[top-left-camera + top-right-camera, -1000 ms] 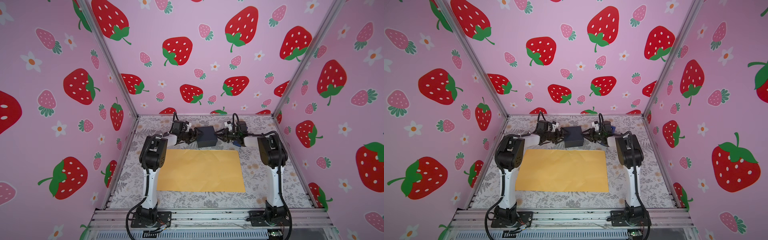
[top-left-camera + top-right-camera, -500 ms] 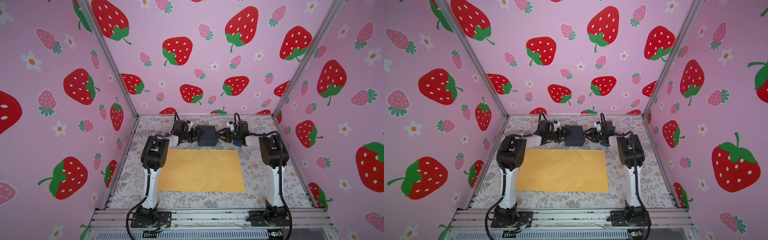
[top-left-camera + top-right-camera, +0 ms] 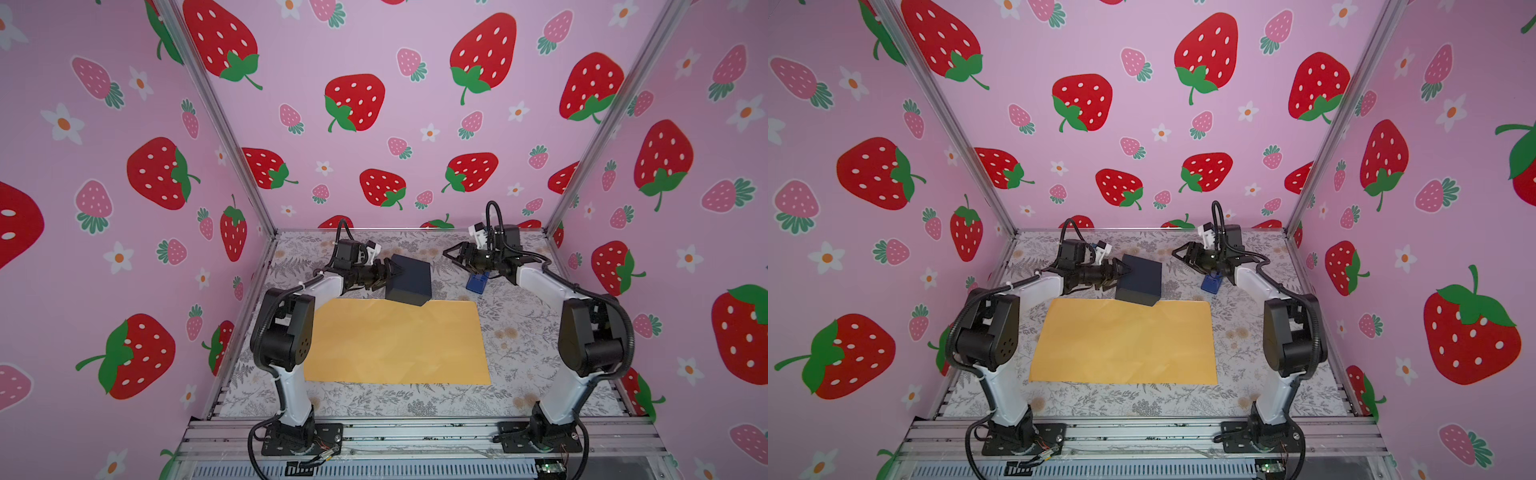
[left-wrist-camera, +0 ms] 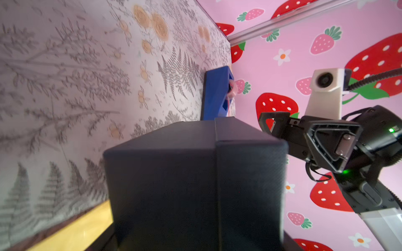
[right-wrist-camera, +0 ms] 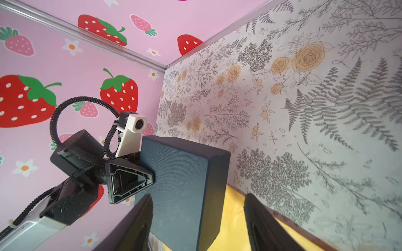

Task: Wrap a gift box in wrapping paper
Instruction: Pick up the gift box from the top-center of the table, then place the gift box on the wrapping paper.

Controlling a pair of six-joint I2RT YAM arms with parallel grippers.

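Note:
The gift box [image 3: 409, 280] is a matte black cube held tilted, its low corner over the far edge of the wrapping paper [image 3: 399, 345]. That dull yellow-orange sheet lies flat mid-table in both top views. My left gripper [image 3: 392, 277] is shut on the box from the left, and one of its fingers [image 5: 128, 182] lies against a box face [image 5: 185, 184]. In the left wrist view the box [image 4: 195, 184] fills the space between the jaws. My right gripper [image 3: 451, 255] hangs open to the right of the box, clear of it, with nothing between its fingers [image 5: 261, 223].
A blue tape dispenser [image 3: 477, 283] stands on the grey floral covering [image 3: 519, 345] below the right gripper, right of the box. Pink strawberry walls [image 3: 374, 124] close the back and both sides. An aluminium rail [image 3: 415, 436] with both arm bases runs along the front.
My right gripper has opened and drawn back to the right, off the box. The left jaws have narrowed onto the box, which now sits tilted in the left gripper alone.

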